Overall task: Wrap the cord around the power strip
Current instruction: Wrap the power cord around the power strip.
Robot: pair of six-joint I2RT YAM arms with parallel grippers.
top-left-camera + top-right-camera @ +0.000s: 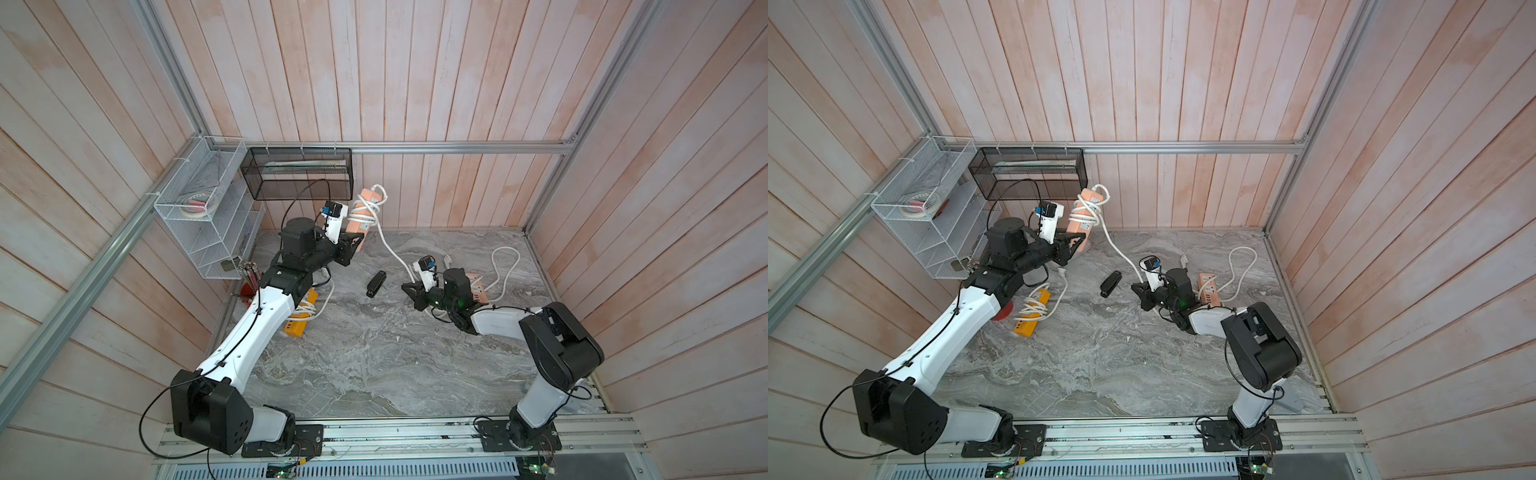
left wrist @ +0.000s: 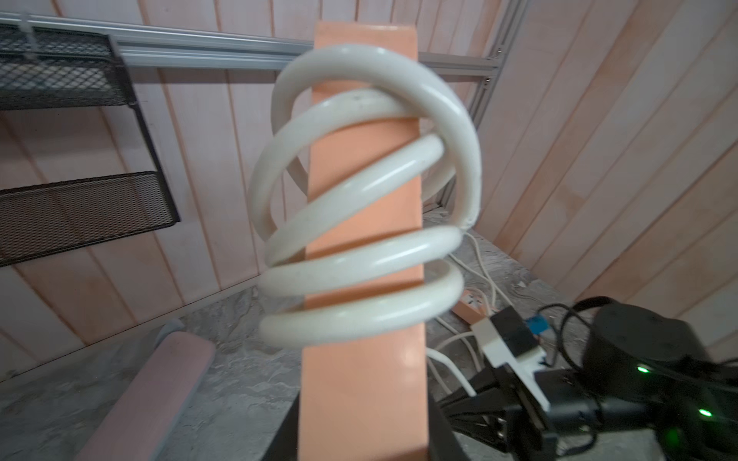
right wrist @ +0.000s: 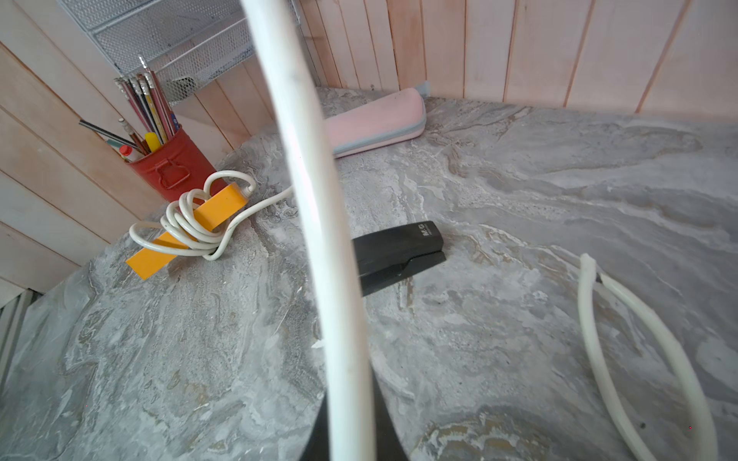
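The left gripper (image 1: 355,244) is clenched on the lower end of the peach power strip (image 2: 361,383), holding it nearly upright off the table, near the back edge and left of its middle. Several loose turns of the white cord (image 2: 359,259) circle the strip's upper half. The free length slopes down toward the table's centre, where the right gripper (image 1: 406,286) is clamped on it. For a clean next turn, the right arm should probably carry the cord around the strip under light tension and lay it on the bare stretch below the lowest coil. It should steer clear of the black stapler (image 3: 399,247), with the left grip firm against twisting.
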